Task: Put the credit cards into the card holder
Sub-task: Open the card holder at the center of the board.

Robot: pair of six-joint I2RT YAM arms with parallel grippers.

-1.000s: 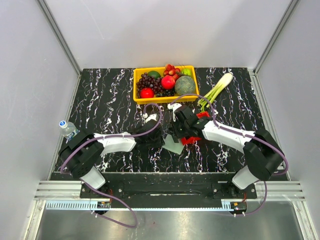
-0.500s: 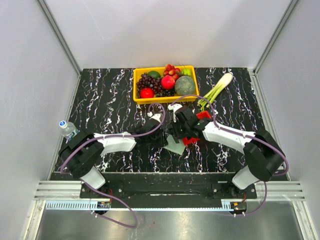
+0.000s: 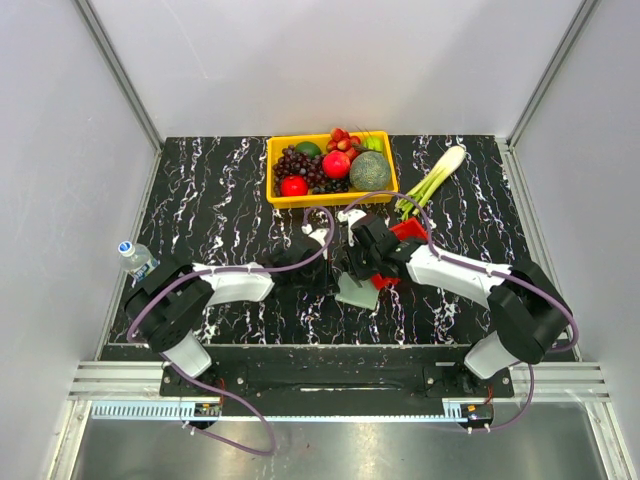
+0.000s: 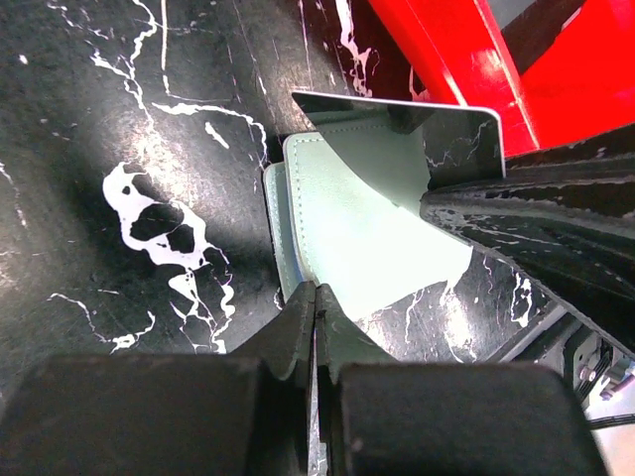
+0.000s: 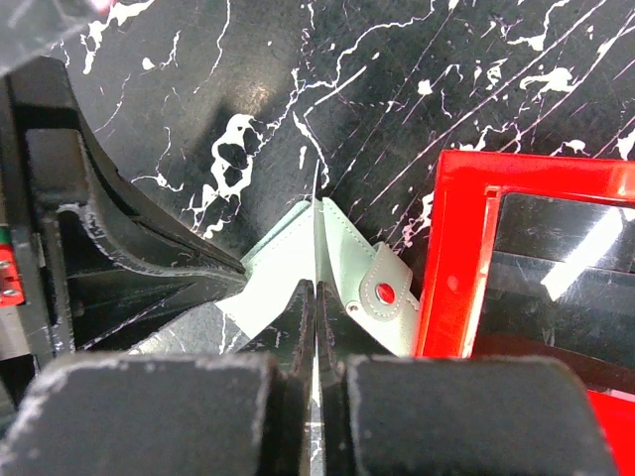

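The grey-green card holder point(image 3: 357, 292) lies open on the black marble table, next to the red basket. My right gripper point(image 5: 316, 290) is shut on a dark credit card point(image 4: 451, 139) and holds it on edge, with its far end down in the holder's fold point(image 5: 342, 253). The card shows edge-on in the right wrist view point(image 5: 316, 223). My left gripper point(image 4: 316, 296) is shut on the near edge of the card holder point(image 4: 367, 228). The two grippers face each other over the holder point(image 3: 340, 270). Other cards are not clearly visible.
A red plastic basket point(image 3: 405, 232) stands right against the holder, with something dark and glossy inside it point(image 5: 556, 278). A yellow crate of fruit point(image 3: 275, 165) and leeks point(image 3: 435, 178) lie at the back. A small bottle point(image 3: 135, 255) stands at the left edge.
My left gripper has moved slightly right, still at the card holder. The holder has shifted slightly to the right, and the right gripper with the card has stayed over it.
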